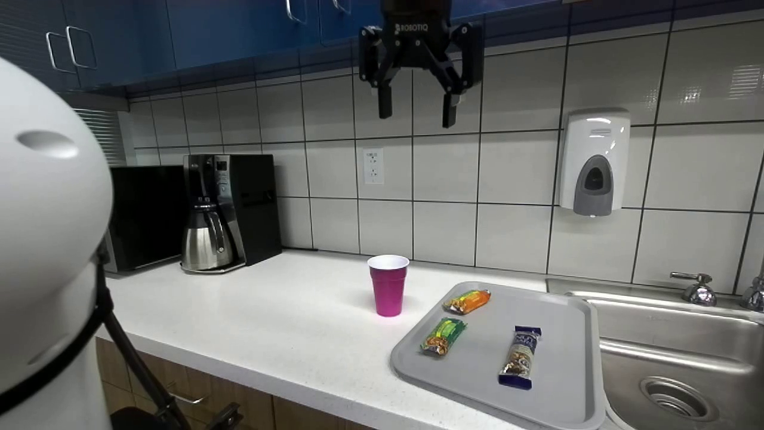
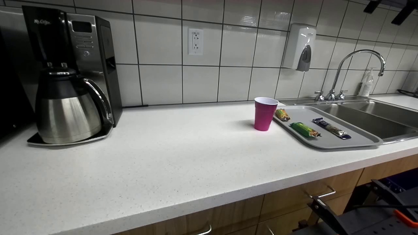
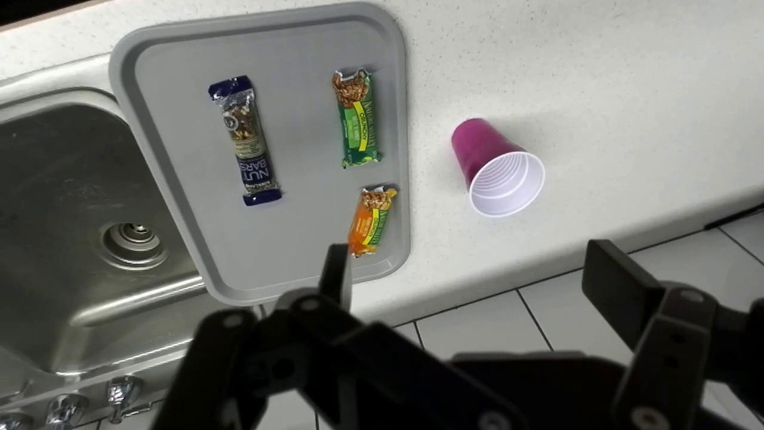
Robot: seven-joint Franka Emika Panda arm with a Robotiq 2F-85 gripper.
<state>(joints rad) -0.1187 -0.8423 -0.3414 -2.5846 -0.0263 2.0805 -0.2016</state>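
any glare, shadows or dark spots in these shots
In both exterior views, glare spots the glossy white wall tiles; in the wrist view, the tapered magenta plastic cup casts a soft shadow, the grey steel sink shows bright streaks, and the black two-fingered end effector shows little detail.

White-rimmed magenta cup [image 1: 388,291] stands upright on the surface [image 1: 280,310] beside the tray [image 3: 304,227]; green-wrapped bar [image 3: 360,122] lies along the tray's cup-side edge, orange-wrapped bar [image 3: 370,222] nearer a corner, blue-ended bar [image 3: 248,140] near mid-tray.
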